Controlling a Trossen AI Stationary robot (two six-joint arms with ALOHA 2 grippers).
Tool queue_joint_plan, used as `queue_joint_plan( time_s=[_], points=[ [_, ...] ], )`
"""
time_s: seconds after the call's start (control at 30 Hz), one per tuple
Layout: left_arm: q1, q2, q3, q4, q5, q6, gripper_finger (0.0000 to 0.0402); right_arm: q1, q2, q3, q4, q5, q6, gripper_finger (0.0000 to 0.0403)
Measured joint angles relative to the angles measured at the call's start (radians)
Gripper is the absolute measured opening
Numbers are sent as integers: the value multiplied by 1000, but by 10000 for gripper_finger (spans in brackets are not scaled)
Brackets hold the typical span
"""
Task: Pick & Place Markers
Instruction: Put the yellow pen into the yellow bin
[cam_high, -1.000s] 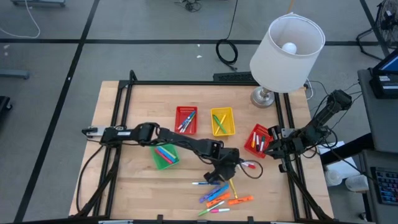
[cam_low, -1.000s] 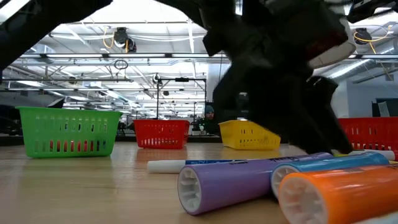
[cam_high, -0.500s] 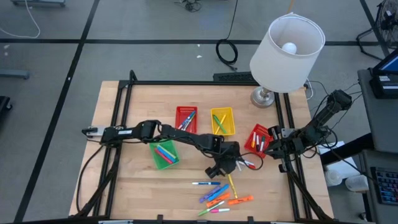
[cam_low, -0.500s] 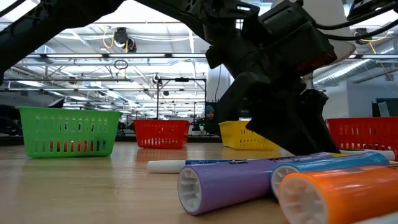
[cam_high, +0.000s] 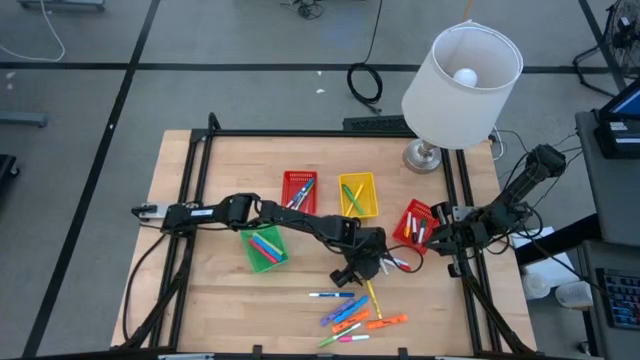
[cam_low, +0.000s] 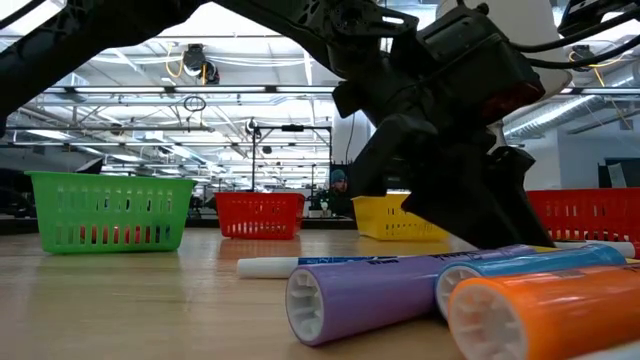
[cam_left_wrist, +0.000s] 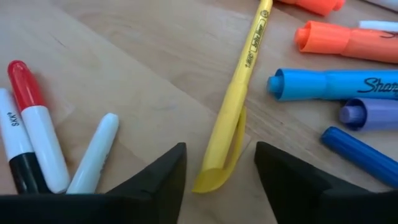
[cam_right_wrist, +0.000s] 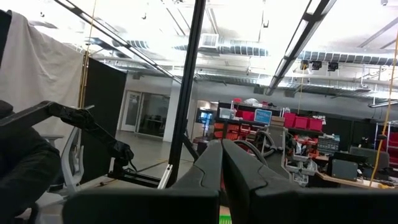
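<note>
Two dark arms over the pale wooden table (cam_high: 220, 300). Left gripper (cam_left_wrist: 217, 171) low over the loose markers near the table's middle; its two black fingers (cam_left_wrist: 155, 177) spread, straddling the near end of a slim yellow plastic marker (cam_left_wrist: 239, 93) that lies flat on the wood. Fingers not closed on it; a gap shows on each side. Whether the tips touch the table, cannot tell from this angle.

Just beside that finger: a white-capped thin pen (cam_left_wrist: 93, 155), a red-capped white marker and a white and black marker (cam_left_wrist: 34, 134), all lying flat. On the other side, a light blue capped marker (cam_left_wrist: 336, 84), a purple marker (cam_left_wrist: 370, 113), a dark blue pen (cam_left_wrist: 360, 155) and an orange marker (cam_left_wrist: 348, 40), close together.

High view: left gripper (cam_high: 362, 262) sits between the loose pile of markers (cam_high: 352, 315) toward the front edge and the row of mesh baskets behind. Green basket (cam_high: 265, 247), red basket (cam_high: 299, 192), yellow basket (cam_high: 358, 195) and a second red basket (cam_high: 414, 225) each hold markers.

Right gripper (cam_right_wrist: 222, 163) pressed shut, raised at the table's right edge, just beside the second red basket.

White lampshade (cam_high: 462, 85) stands at the far right corner.
</note>
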Motion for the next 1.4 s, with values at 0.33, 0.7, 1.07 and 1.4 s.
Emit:
queue_joint_plan(
  time_s=[0.33, 0.7, 1.07, 1.4],
  points=[
    [-3, 1, 0, -2, 2, 11, 63, 0, 0, 0, 0, 0, 0, 0],
    [-5, -15, -1, -15, -65, 6, 53, 0, 0, 0, -1, 0, 3, 0],
    [-4, -125, -3, -124, -256, 26, 53, 0, 0, 0, -1, -2, 7, 0],
    [58, -293, -2, -306, -393, 87, 53, 1, 0, 0, -3, -2, 11, 0]
  ],
)
